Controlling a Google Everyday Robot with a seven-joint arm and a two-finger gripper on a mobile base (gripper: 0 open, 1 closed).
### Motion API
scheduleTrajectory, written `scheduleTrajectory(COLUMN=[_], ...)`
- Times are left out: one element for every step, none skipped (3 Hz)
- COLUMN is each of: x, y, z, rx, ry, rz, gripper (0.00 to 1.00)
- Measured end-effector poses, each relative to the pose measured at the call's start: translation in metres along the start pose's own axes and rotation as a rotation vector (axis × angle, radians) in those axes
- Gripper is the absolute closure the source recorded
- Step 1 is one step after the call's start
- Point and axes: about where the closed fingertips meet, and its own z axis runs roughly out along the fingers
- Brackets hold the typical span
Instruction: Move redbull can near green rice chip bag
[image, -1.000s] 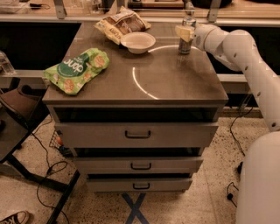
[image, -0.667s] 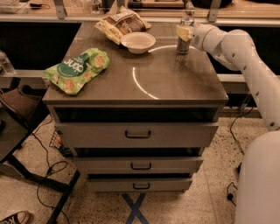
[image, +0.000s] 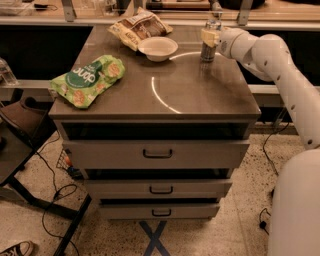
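The gripper (image: 209, 36) at the tall silver-grey metal redbull can (image: 208, 51)
Closure we cannot tell; the can stands upright, the crinkled green rice chip bag (image: 89, 80) well to its left.

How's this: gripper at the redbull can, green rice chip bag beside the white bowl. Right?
No: camera view shows the green rice chip bag at front left, apart from the white bowl. The gripper is at the redbull can, back right.

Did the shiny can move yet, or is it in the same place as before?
Yes, slightly. The redbull can stands a slightly smaller gap to the right of the white bowl than before, with the gripper at its upper part.
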Motion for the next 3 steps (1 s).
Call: scheduleTrajectory(x=[-0.009,-0.025,-0.040], y=[0.003,0.007,0.015], z=[0.003,0.000,-0.010], rx=[-0.006,-0.028,-0.055], ry=[-0.004,-0.010,-0.021], rz=[0.009,0.009,0.006], gripper=[1.00,1.00,1.00])
